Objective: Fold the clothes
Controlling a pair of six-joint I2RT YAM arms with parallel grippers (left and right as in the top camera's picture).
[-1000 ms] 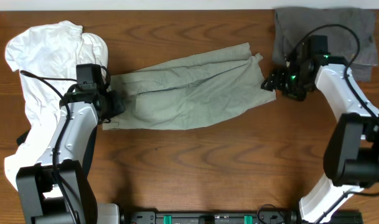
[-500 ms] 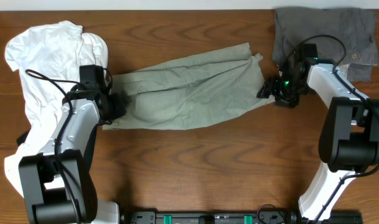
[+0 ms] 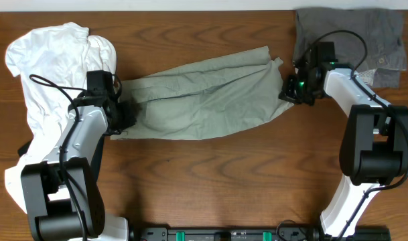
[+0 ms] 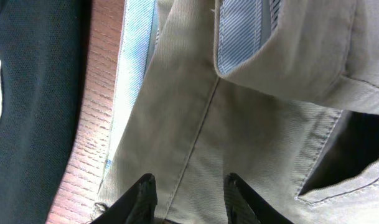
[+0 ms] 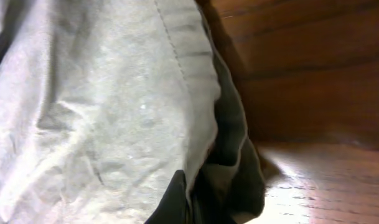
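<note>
Left pincer (image 3: 126, 112), right pincer (image 3: 286, 94) on khaki shorts (image 3: 204, 100)

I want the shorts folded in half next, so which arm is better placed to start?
Right, probably: the right claw is shut on the shorts at the hem end, ready to carry it over; the left claw sits at the waistband.

No legible text or labels
</note>
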